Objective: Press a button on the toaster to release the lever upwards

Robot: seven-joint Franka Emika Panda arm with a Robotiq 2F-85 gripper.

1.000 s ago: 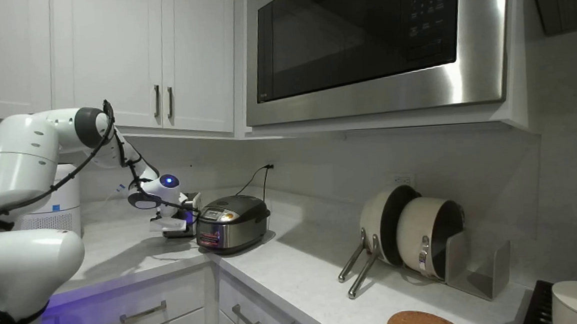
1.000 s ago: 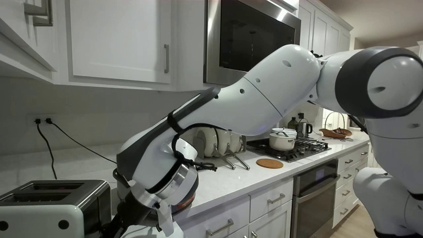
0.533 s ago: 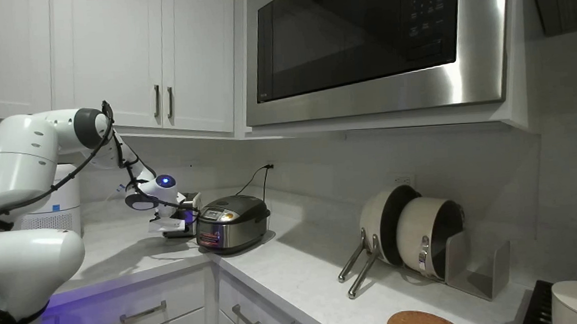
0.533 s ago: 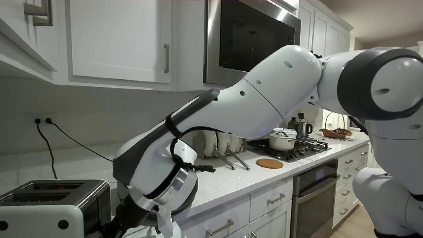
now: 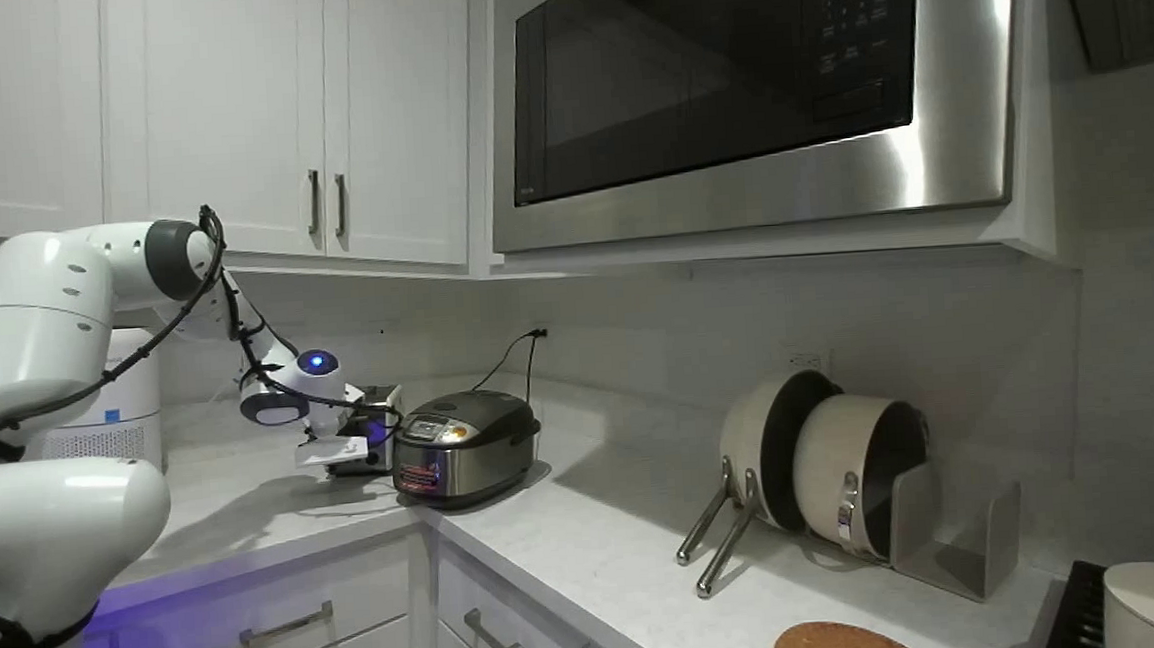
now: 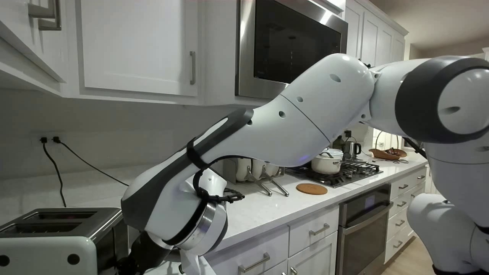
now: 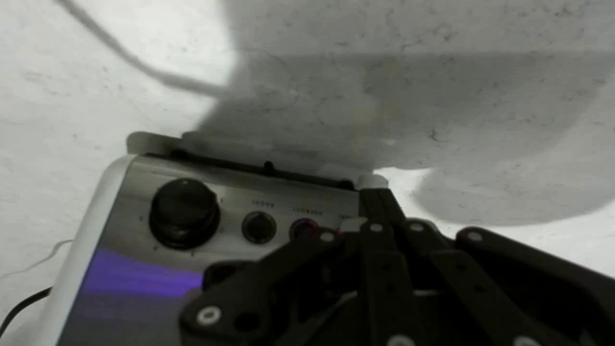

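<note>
One press is, by our reading, the whole of the task, and nothing we see shows it done. The toaster [image 6: 61,240] stands on the surface [image 5: 570,545], near the rice cooker [image 5: 474,445], with our gripper [image 7: 379,196] at the control panel [image 7: 226,247]; the approach, we judge, is nearly complete. The gripper is closed, tips together, with nothing visible between them. In the wrist view we make out a knob [image 7: 184,214], then a dark-centred button [image 7: 259,227], then a reddish-ringed button [image 7: 303,228]; beyond that the gripper covers the panel, leaving only part of another label [image 7: 347,216]. We cannot tell whether the tips touch a button or merely hang in front. Nor can we pick out the lever with certainty in any view, so whether it is up or down is unknown. What is left, we judge, is to line the tips up with the releasing button, push it, and check that the lever rises.
</note>
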